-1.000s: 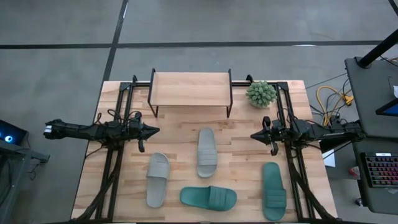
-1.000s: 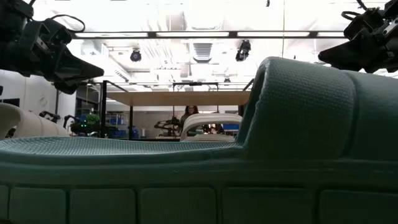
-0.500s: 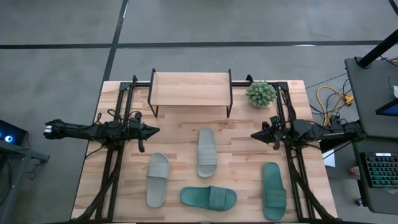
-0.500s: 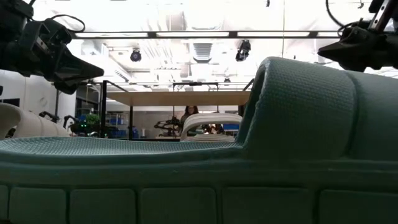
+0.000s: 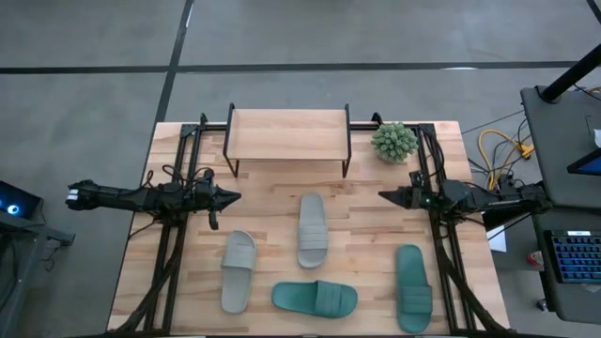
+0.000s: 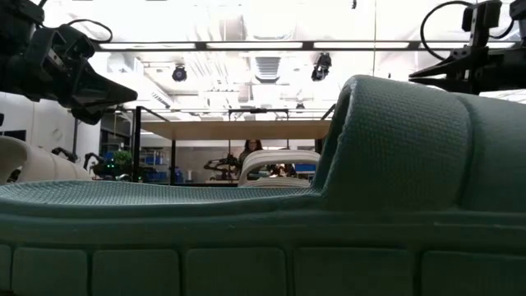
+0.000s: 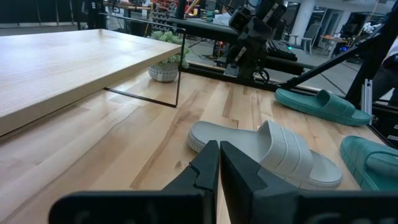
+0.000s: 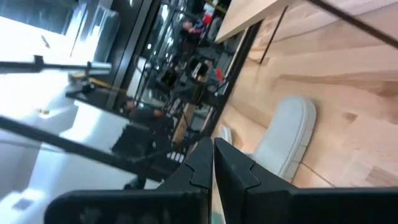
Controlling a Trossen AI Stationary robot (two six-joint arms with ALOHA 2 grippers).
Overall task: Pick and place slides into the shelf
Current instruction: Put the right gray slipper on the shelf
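While all four foam slides lie on the wooden desk (image 5: 366, 246), two teal green (image 5: 315, 298) nearest, two pale grey-white (image 5: 313, 229) behind, both arms reach level inward above it, left gripper (image 5: 235, 196) and right gripper (image 5: 383, 196) with jaws pressed together, empty. Beyond stands the low plank-topped, black-legged shelf (image 5: 287, 133).

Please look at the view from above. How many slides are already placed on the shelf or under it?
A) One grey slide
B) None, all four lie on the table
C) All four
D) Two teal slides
B. The shelf carries nothing, and the two grey slides and two teal slides all lie on the table in front of it.
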